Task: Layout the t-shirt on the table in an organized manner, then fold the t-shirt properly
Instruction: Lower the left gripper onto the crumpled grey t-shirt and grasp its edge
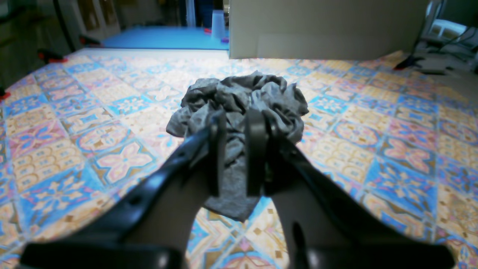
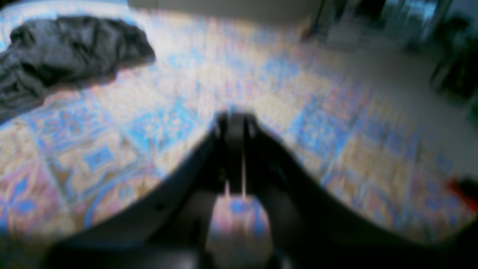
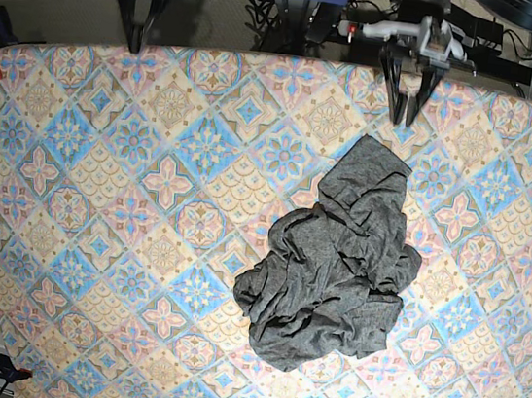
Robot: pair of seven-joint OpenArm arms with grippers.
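A: Item one, left gripper (image 1: pixel 235 127): clenched on a strip of the t-shirt (image 1: pixel 239 101)?
B: No, clenched on nothing; the crumpled heap lies just beyond it on the table (image 1: pixel 112 149). Move out over the table, holding no cloth.
A: Item two, right gripper (image 2: pixel 233 123)?
B: Clenched, empty, well apart.

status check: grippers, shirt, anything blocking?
Left gripper shut, holding nothing. Right gripper shut, holding nothing. T-shirt crumpled on table. Nothing in the way.

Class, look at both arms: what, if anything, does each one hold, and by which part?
The left gripper is shut on nothing; the crumpled dark grey knit t-shirt lies on the table. The right gripper is shut on nothing.
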